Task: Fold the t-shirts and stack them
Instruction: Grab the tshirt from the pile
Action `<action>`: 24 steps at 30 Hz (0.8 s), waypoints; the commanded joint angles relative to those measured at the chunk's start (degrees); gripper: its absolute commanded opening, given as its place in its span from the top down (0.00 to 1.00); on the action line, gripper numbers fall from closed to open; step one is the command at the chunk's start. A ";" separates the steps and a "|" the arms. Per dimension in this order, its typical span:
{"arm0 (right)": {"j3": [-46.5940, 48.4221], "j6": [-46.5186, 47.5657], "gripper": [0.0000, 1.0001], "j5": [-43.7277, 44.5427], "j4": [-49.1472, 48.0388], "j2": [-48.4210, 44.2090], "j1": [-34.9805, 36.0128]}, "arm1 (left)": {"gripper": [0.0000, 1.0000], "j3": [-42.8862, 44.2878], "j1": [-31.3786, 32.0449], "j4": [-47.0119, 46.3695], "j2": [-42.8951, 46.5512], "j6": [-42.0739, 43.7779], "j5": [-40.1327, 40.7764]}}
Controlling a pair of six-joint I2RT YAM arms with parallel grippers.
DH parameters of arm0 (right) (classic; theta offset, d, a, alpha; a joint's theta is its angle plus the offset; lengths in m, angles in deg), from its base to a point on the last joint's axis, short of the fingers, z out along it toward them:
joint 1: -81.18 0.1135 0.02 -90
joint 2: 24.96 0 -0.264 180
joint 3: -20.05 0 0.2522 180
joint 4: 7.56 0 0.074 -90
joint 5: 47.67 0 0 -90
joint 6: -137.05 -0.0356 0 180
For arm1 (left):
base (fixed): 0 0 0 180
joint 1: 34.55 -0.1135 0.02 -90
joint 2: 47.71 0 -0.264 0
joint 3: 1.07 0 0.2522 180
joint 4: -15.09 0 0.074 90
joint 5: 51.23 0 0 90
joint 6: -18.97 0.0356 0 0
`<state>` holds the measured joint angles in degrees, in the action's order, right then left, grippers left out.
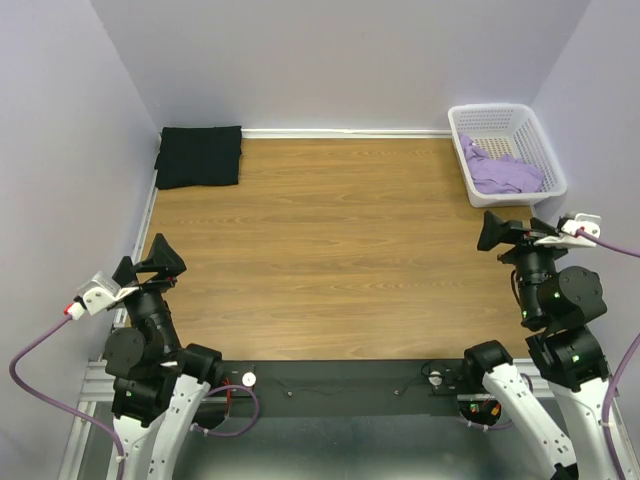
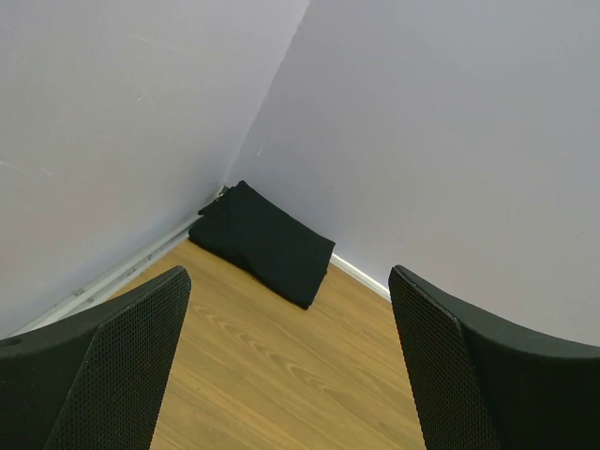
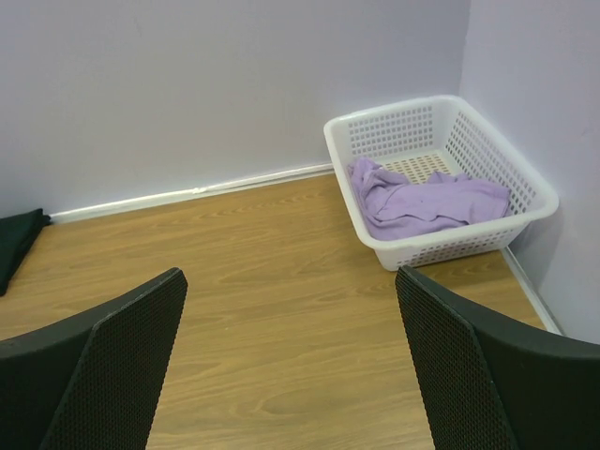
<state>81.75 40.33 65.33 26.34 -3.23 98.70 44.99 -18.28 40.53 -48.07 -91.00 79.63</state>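
A black t-shirt (image 1: pixel 199 156) lies folded in the far left corner of the wooden table; the left wrist view shows the black t-shirt (image 2: pixel 265 242) against the walls. A crumpled lavender t-shirt (image 1: pixel 505 173) sits inside the white basket (image 1: pixel 520 118) at the far right, and the right wrist view has the lavender t-shirt (image 3: pixel 422 202) there too. My left gripper (image 1: pixel 162 265) hovers open over the near left edge, holding nothing. My right gripper (image 1: pixel 497 232) stands open just in front of the basket, empty.
The white perforated basket (image 3: pixel 394 127) stands against the right wall in the far corner. Lavender walls close off the table on the left, back and right. A black rail with cables (image 1: pixel 330 385) runs along the near edge between the arm bases.
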 commanded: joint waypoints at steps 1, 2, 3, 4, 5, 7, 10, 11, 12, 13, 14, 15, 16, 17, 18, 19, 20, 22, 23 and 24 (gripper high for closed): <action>-0.75 0.92 0.00 -1.65 -1.24 1.20 -0.03 | 0.05 -0.39 0.16 -1.05 2.29 0.37 -0.70; -0.66 0.92 0.00 -1.91 -1.24 1.64 0.06 | 0.05 -0.39 0.08 -1.13 2.29 0.45 -0.70; -0.48 0.92 0.00 -2.17 -1.24 1.99 -0.03 | 0.05 -0.39 0.16 -1.14 2.21 0.45 -0.78; -0.40 0.92 0.00 -3.13 -1.33 2.43 -0.03 | 0.05 -0.48 0.16 -1.22 2.29 0.28 -1.04; -0.22 0.92 0.00 -3.75 -1.42 3.74 -0.03 | 0.05 -0.56 0.16 -1.40 2.12 0.19 -1.13; 0.92 1.27 0.00 -6.99 -1.94 5.59 -0.03 | 0.05 -0.92 0.16 -2.27 1.86 0.10 -1.49; 3.63 0.66 0.00 -7.80 -2.82 11.29 -0.03 | 0.05 -0.92 0.16 -3.24 0.89 -0.33 -1.66; 4.43 0.31 0.00 -7.97 -3.00 12.96 -0.12 | 0.05 -0.92 0.16 -3.33 0.54 -0.77 -1.75; 5.22 0.04 0.00 -8.32 -3.26 17.33 -0.03 | 0.05 -1.00 0.16 -3.59 -1.46 -1.12 -2.36; 7.49 0.04 0.00 -9.02 -3.27 19.64 -0.03 | 0.05 -1.00 0.08 -3.60 -2.01 -1.39 -2.71; 8.73 0.13 0.00 -9.03 -3.35 22.53 -0.03 | 0.05 -1.00 0.16 -3.60 -2.53 -1.48 -3.15; 10.05 -0.57 0.00 -8.51 -3.27 27.61 -0.03 | 0.05 -0.92 0.16 -3.34 -3.58 -1.65 -4.29; 12.33 -0.92 0.00 -6.94 -3.27 30.53 -0.03 | 0.05 -0.83 0.16 -3.25 -4.12 -1.57 -4.65; 13.57 -1.19 0.00 -5.96 -3.35 33.17 -0.03 | 0.05 -0.65 0.16 -2.98 -4.47 -1.48 -4.91; 14.89 -2.06 0.00 -2.13 -3.70 38.94 -0.03 | 0.05 -0.57 0.16 -2.46 -5.17 -1.39 -5.09; 16.12 -2.59 0.00 0.00 -3.79 41.78 -0.03 | 0.05 -0.57 0.16 -2.45 -5.44 -1.13 -5.18; 17.70 -2.68 0.00 1.41 -3.88 44.59 -0.20 | 0.05 -0.57 0.16 -2.28 -5.53 -1.13 -5.18; 22.26 -2.07 0.00 2.83 -3.88 53.44 -2.30 | 0.05 -0.48 0.16 -2.28 -5.79 -0.60 -5.87; 24.89 -3.03 0.00 2.49 -3.97 56.46 -3.62 | 0.05 -0.56 0.16 -2.63 -5.70 -0.25 -6.75; 26.40 -3.73 0.00 1.35 -4.06 58.83 -5.02 | 0.05 -0.74 0.16 -2.98 -5.62 -0.07 -7.28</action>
<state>102.45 39.02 63.21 22.45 47.68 97.54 44.68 -18.28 38.39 -53.76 -91.59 74.89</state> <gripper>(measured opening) 0.997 0.946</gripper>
